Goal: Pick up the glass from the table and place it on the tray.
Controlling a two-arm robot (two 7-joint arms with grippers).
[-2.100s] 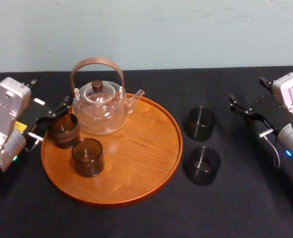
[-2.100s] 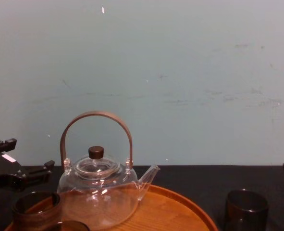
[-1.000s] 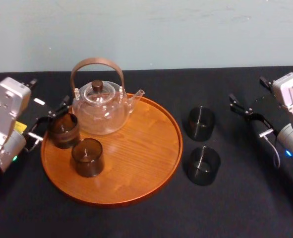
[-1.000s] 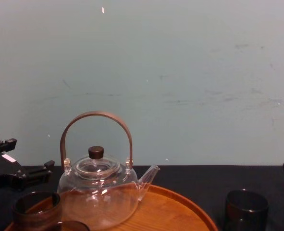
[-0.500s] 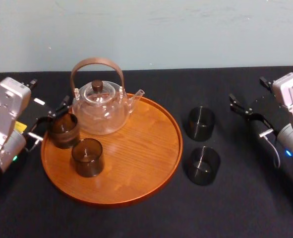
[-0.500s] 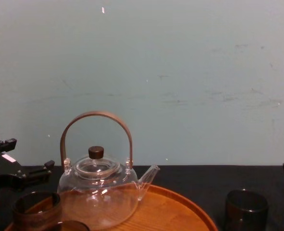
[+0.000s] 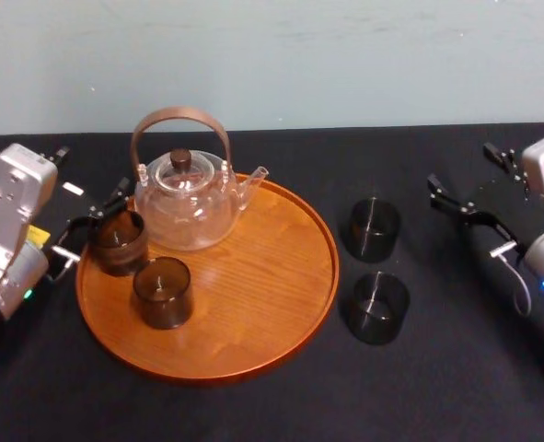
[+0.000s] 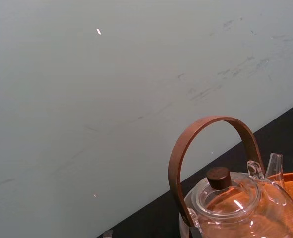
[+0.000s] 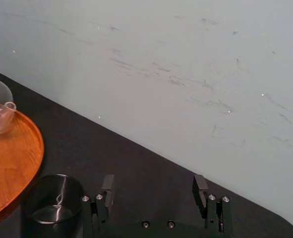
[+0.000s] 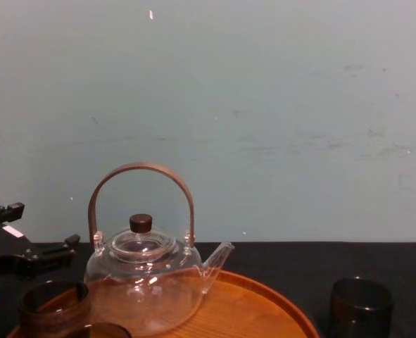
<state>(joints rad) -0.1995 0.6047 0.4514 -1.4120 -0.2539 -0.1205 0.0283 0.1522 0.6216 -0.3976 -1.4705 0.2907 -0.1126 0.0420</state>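
Two dark glasses were seen standing upright on the table (image 7: pixel 419 396), just beside the right rim of the tray (image 7: pixel 253 304) and well apart from the table's right edge: the far glass (image 7: pixel 374 229) and the near glass (image 7: pixel 378 307), close together but not touching. The tray was set left of the table's middle. On it the teapot (image 7: pixel 187 207) was placed at the far edge, a third glass (image 7: pixel 117 241) at the left edge, and a fourth glass (image 7: pixel 162 292) just nearer. The left gripper (image 7: pixel 92 221) was held at the tray's left edge, fingers spread and released, just beside the third glass; whether that glass was touched could not be told. The right gripper (image 7: pixel 458 168) was held over the table towards its right edge, fingers wide apart with nothing gripped, apart from the far glass.
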